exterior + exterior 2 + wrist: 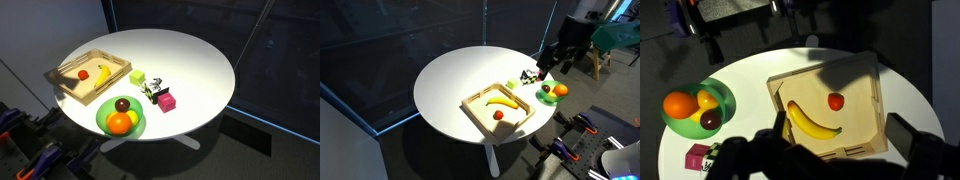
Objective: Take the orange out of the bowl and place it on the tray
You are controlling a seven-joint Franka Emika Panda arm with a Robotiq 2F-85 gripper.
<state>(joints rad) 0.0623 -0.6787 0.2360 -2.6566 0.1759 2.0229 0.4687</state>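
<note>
The orange (678, 103) lies in the green bowl (670, 125) with a yellow fruit and a dark red-brown fruit. Both exterior views show the orange (119, 124) (560, 89) in the bowl (103, 122) (544, 98) at the table's edge. The wooden tray (775, 95) (62, 72) (472, 103) holds a banana (810, 120) and a small red fruit (836, 101). My gripper (840, 128) is open and empty, high above the tray, to the right of the bowl in the wrist view. The arm (565, 50) hangs over the table's edge near the bowl.
A green cube (137, 77), a pink cube (166, 101) and a small black-and-white object (152, 91) sit beside tray and bowl on the round white table (190, 60). The pink cube also shows in the wrist view (697, 156). Gear stands beside the table.
</note>
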